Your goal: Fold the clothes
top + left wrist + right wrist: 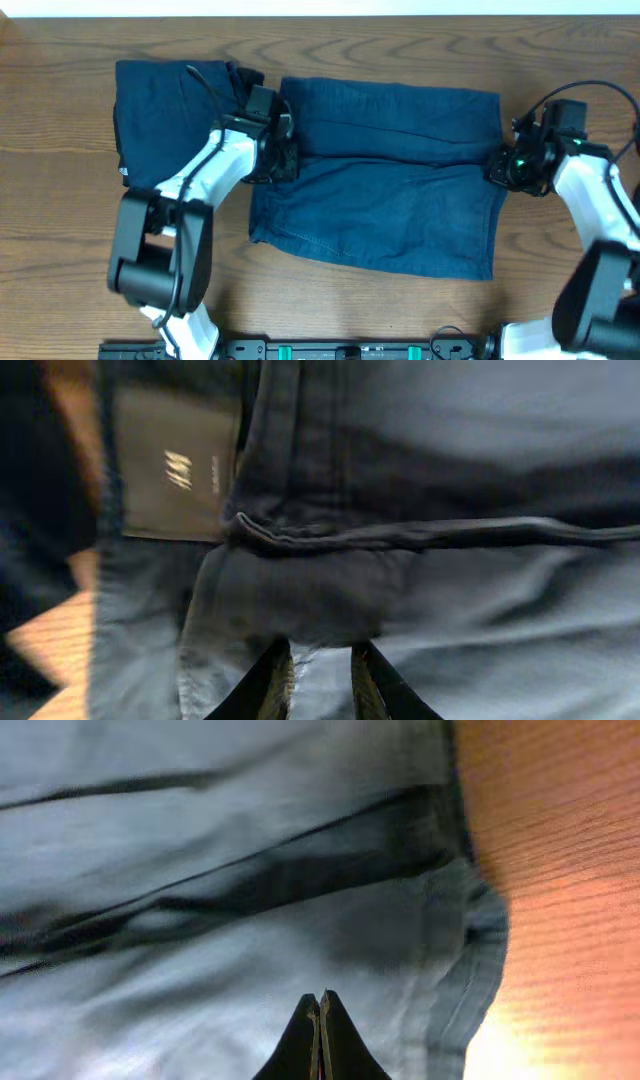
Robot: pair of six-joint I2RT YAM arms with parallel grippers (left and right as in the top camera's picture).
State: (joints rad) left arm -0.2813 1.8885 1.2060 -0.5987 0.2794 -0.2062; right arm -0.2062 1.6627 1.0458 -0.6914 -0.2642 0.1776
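The clothes are dark blue denim. One garment point(380, 190) lies spread flat mid-table, its upper half creased along a fold. A folded bundle point(165, 115) rests at the back left. My left gripper point(283, 152) is at the spread garment's left edge. In the left wrist view, the left gripper point(320, 660) has its fingers point(275, 685) narrowly apart with nothing held between them, just below a seamed flap. My right gripper point(500, 166) is at the garment's right edge. Close up, the right gripper point(320, 1002) has its tips pressed together over the cloth point(200, 850), with nothing seen between them.
A brown wooden table point(400, 310) carries everything; bare wood point(560, 840) shows just right of the garment's hem. A brand label point(178, 470) is sewn inside the waistband by the left gripper. The arm bases stand along the front edge.
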